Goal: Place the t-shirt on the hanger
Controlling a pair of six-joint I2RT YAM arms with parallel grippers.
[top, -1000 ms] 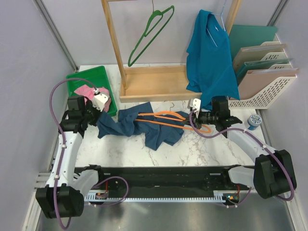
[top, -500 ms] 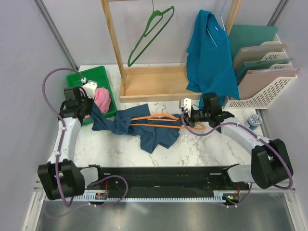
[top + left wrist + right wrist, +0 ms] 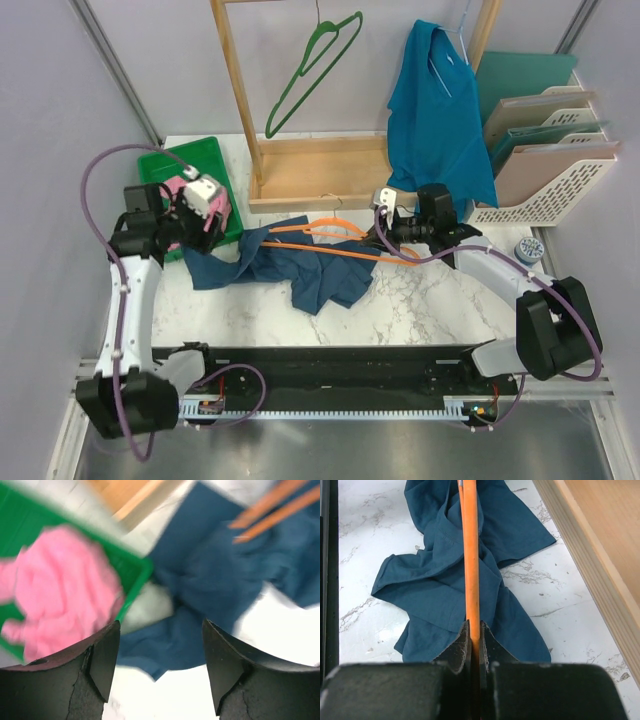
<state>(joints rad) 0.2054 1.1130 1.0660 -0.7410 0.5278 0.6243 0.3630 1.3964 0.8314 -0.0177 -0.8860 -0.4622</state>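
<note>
The dark navy t-shirt (image 3: 300, 270) lies crumpled on the marble table, with the orange hanger (image 3: 335, 236) partly threaded into it. My right gripper (image 3: 386, 238) is shut on the hanger's right end. In the right wrist view the orange bar (image 3: 470, 555) runs from between the shut jaws of that gripper (image 3: 475, 630) out over the t-shirt (image 3: 435, 580). My left gripper (image 3: 203, 232) hovers open above the shirt's left edge. In the left wrist view, its jaws (image 3: 159, 645) stand wide apart with nothing between them, over the navy cloth (image 3: 210, 575).
A green tray (image 3: 165, 165) holding a pink garment (image 3: 60, 590) sits at the left, beside the shirt's edge. Behind stands a wooden rack (image 3: 320, 180) with a green hanger (image 3: 310, 70) and a teal shirt (image 3: 440, 120). A file organiser (image 3: 555, 170) stands at the right.
My left gripper pulled the shirt's left edge toward the tray, then opened, let it go and rose. My right gripper carried the hanger left and toward the rack.
</note>
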